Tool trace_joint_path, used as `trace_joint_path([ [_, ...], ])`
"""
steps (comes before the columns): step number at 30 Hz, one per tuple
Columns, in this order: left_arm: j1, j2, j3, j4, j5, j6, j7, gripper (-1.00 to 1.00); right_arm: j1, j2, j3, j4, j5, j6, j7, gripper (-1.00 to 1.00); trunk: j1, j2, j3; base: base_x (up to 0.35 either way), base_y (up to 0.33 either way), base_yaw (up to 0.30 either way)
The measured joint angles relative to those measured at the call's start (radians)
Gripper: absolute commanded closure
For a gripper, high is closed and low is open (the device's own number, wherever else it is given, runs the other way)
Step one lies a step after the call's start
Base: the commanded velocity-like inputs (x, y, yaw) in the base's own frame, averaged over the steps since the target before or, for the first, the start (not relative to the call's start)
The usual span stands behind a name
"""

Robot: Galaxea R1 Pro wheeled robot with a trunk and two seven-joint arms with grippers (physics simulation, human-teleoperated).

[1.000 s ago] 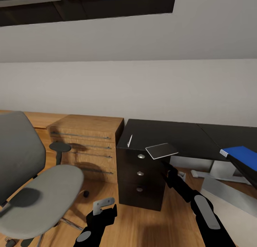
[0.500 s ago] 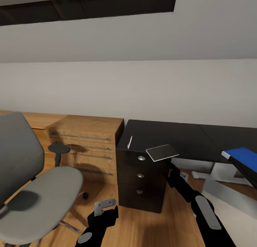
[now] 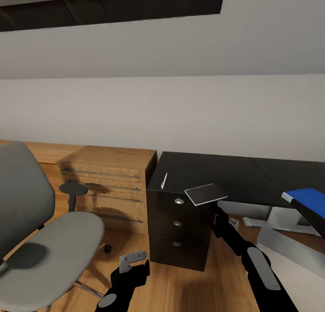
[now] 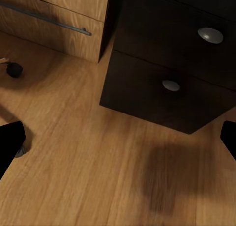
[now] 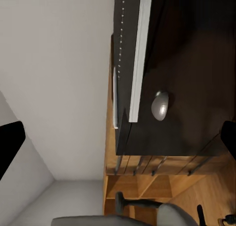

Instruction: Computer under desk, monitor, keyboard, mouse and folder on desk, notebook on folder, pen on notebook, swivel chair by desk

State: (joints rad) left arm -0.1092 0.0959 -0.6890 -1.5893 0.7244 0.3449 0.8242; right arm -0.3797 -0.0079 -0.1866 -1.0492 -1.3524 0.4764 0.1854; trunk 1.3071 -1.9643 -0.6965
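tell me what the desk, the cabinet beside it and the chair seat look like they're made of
The desk: matte black board, probably laminate, no grain showing, with metallic-looking silver knobs on its drawers. The cabinet: light wood or wood veneer, visible grain, grey bar handles. The swivel chair seat: grey upholstery by its soft matte look, likely fabric, though as a render it shows no weave.

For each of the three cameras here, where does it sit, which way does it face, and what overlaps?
Head view: high, looking forward and down at the desk, swivel chair, notebook, folder; both arms show.
Left wrist view: low, facing floor and drawer pedestal; dark fingertips at edges.
Right wrist view: by the desk edge, facing past the notebook toward the cabinet and chair; fingertips at edges.
Shared: pedestal knobs.
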Motion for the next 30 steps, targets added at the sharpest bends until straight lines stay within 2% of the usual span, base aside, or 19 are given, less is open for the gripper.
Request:
trace_joint_path([
  [1, 0.000, 0.000, -0.002, 0.000, 0.000, -0.001, 0.000, -1.00, 0.000, 0.001, 0.000, 0.003, -0.001, -0.030, -0.021, -1.00, 0.000, 0.000, 0.000, 0.192, 0.000, 0.000],
  [4, 0.000, 0.000, -0.003, 0.000, 0.000, -0.001, 0.001, -1.00, 0.000, 0.001, 0.000, 0.006, -0.004, -0.044, -0.033, -1.00, 0.000, 0.000, 0.000, 0.184, 0.000, 0.000],
  [7, 0.000, 0.000, -0.004, 0.000, 0.000, -0.001, 0.001, -1.00, 0.000, 0.000, 0.001, 0.008, -0.024, -0.052, -0.040, -1.00, 0.000, 0.000, 0.000, 0.070, 0.000, 0.000],
  [30, 0.000, 0.001, -0.003, 0.000, 0.000, -0.002, 0.002, -1.00, 0.000, 0.000, 0.002, 0.014, -0.038, -0.056, -0.055, -1.00, 0.000, 0.000, 0.000, 0.061, 0.000, 0.000],
])
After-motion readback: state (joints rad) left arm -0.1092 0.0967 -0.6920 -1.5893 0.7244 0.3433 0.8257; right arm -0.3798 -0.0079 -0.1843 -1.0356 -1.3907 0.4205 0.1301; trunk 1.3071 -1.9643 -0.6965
